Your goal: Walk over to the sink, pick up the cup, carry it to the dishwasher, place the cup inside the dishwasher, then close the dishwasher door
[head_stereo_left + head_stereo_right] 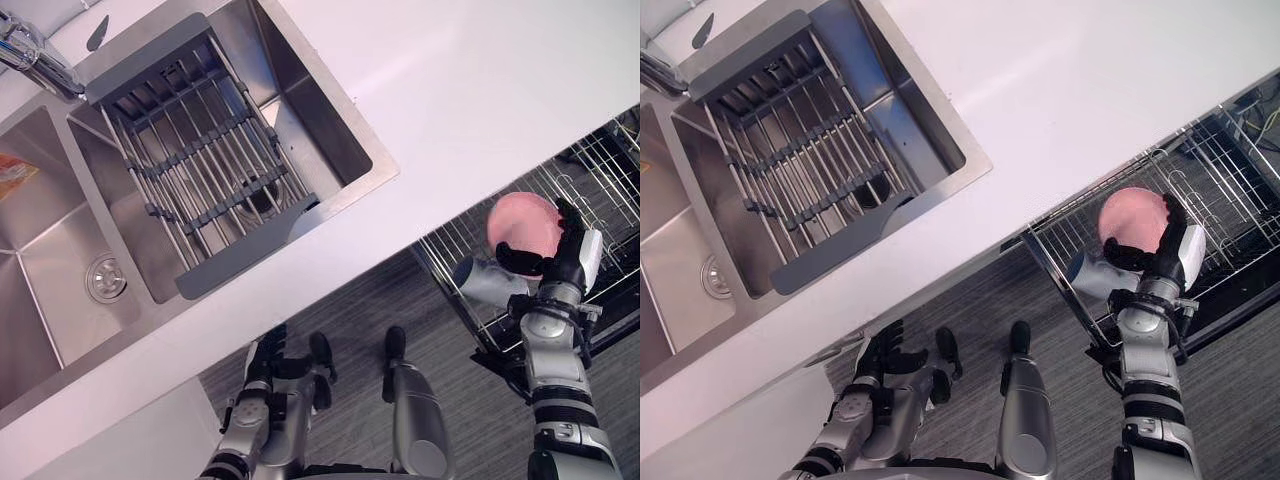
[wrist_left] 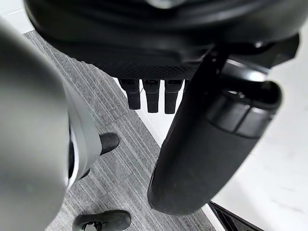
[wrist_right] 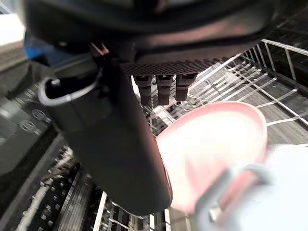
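Note:
A pink bowl [image 1: 525,222] is held over the near end of the pulled-out wire dishwasher rack [image 1: 600,170], below the counter's front edge. My right hand [image 1: 570,262] is opening on it, with fingers and thumb round its side. In the right wrist view the pink bowl [image 3: 216,144] sits against the palm, with the rack's wires [image 3: 231,82] just beyond it. My left hand [image 1: 268,365] hangs low over the grey floor by the counter front, fingers relaxed and holding nothing.
The white counter [image 1: 450,90] runs diagonally across the view. A steel double sink [image 1: 60,260] lies at the left, with a grey roll-up drying rack [image 1: 200,150] across one basin and a faucet [image 1: 35,55]. A grey rounded object [image 1: 490,282] lies at the rack's near edge.

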Tool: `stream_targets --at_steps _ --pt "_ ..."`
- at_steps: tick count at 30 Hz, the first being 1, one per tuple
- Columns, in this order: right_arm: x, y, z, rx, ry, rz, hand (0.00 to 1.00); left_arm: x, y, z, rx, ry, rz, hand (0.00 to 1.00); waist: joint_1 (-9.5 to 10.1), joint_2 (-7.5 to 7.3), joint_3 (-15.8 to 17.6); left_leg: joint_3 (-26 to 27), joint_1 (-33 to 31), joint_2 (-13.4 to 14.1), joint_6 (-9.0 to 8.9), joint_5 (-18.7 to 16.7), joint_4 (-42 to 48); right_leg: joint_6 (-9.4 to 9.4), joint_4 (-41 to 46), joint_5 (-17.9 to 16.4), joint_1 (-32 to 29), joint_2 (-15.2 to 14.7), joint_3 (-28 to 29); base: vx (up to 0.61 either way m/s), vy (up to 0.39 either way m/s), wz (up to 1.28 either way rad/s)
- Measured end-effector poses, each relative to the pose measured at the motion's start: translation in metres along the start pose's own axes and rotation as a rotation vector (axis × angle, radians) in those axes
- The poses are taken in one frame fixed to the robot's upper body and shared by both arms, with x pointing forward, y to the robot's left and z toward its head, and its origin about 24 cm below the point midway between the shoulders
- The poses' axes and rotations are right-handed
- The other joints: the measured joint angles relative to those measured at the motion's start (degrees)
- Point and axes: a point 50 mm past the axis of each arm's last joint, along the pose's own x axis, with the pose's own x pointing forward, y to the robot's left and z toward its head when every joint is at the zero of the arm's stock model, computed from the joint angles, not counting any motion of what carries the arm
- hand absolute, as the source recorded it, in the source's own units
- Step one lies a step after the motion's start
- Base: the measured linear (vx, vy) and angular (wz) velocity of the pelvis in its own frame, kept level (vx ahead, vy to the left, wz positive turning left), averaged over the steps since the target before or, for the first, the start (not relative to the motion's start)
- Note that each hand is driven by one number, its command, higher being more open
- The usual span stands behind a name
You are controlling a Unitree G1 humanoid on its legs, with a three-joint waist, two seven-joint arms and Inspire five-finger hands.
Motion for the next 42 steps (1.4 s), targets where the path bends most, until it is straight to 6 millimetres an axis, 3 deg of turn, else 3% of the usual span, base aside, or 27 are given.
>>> stream_targets --at_steps 3,8,13,19,24,29,33,38,42 --pt "-0.006 -0.007 0.014 0.032 -0.069 -0.040 0.90 0.000 -0.002 0.000 -0.003 0.001 -0.002 0.90 -0.04 -0.16 0.1 -0.1 0.5 0.0 -0.02 0.0 -0.2 -0.01 -0.1 0.0 0.5 0.1 0.0 0.00 0.000 0.00" --pt "-0.023 -0.011 0.020 0.108 -0.087 -0.099 0.90 0.002 -0.003 0.003 -0.002 -0.003 -0.004 0.90 -0.05 -1.16 0.7 -0.1 1.5 0.1 -0.07 0.0 -0.4 -0.10 -0.5 -0.1 1.6 0.2 -0.2 0.00 0.000 0.00" --pt "-0.047 -0.010 0.014 0.151 -0.063 -0.105 0.90 0.002 -0.003 0.002 -0.003 0.011 -0.004 0.90 -0.17 -1.59 0.6 -0.5 2.5 0.4 -0.31 -0.1 -0.5 -0.10 -1.3 -0.1 3.2 0.4 -0.6 0.01 0.004 0.02" --pt "-0.082 -0.005 -0.003 0.171 0.010 -0.050 0.90 0.002 0.002 -0.002 0.005 0.042 0.005 0.90 -0.61 -3.67 -0.1 -1.2 5.0 1.2 -1.09 -1.0 -0.4 -0.16 -3.8 -0.1 7.1 1.4 -1.5 0.03 -0.007 0.02" --pt "-0.116 0.002 -0.023 0.174 0.108 0.031 0.90 -0.003 0.006 -0.017 0.038 0.102 0.008 0.90 -1.34 -5.79 -4.4 -1.8 7.6 1.2 -1.41 -1.2 -2.2 -0.18 -7.1 0.0 10.7 1.8 -2.5 0.09 0.001 0.04" --pt "-0.140 0.010 -0.036 0.154 0.175 0.133 0.90 -0.016 0.016 -0.042 0.036 0.180 0.031 0.90 -1.78 -6.04 -11.1 -2.7 10.6 0.7 -1.64 -1.4 -4.6 0.14 -10.8 0.1 15.0 1.9 -3.7 0.10 0.025 0.09" --pt "-0.134 0.005 -0.029 0.129 0.092 0.130 0.90 -0.024 0.026 -0.060 0.051 0.256 0.053 0.90 -1.93 -6.24 -15.7 -3.5 12.6 0.5 -1.76 -1.4 -5.7 0.48 -13.0 0.4 17.9 1.9 -4.7 0.04 0.023 0.10" --pt "-0.151 0.025 -0.051 0.111 0.216 0.242 0.90 -0.027 0.027 -0.065 0.085 0.284 0.041 0.90 -2.06 -6.18 -17.2 -4.1 13.6 0.2 -1.72 -1.4 -5.9 0.54 -14.9 1.4 19.8 1.9 -5.0 -0.02 0.013 0.03" --pt "-0.167 0.027 -0.074 0.065 0.333 0.293 0.90 -0.030 0.027 -0.070 0.111 0.301 0.026 0.90 -2.42 -5.27 -18.2 -4.2 13.7 -0.1 -1.48 -1.2 -6.1 0.67 -16.2 2.3 20.5 2.1 -5.0 -0.04 0.016 0.00"
